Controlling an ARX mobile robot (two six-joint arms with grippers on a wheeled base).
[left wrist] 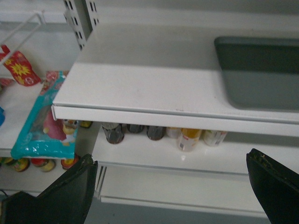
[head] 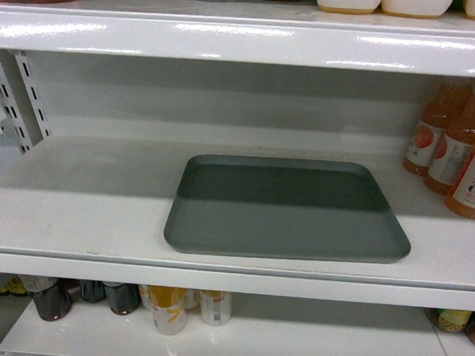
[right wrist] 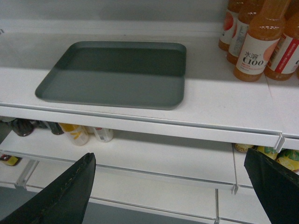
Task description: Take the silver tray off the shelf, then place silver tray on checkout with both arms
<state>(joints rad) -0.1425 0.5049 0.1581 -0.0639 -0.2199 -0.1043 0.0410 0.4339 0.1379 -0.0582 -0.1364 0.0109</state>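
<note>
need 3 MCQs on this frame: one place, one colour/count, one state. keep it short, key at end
1. Where does the silver tray lie?
A. on the middle shelf, flat
B. on the bottom board among the cans
C. held between the fingers

2. What colour are the juice bottles right of the tray?
A. blue
B. orange
C. clear

3. How do the right gripper's fingers stand?
A. shut on the tray
B. shut on a bottle
C. spread apart, holding nothing

Key: 1 A, the tray rests flat on the white board near its front lip. 2 B, orange liquid shows in head and right wrist views. 3 C, both fingers sit wide apart, below the shelf.
</note>
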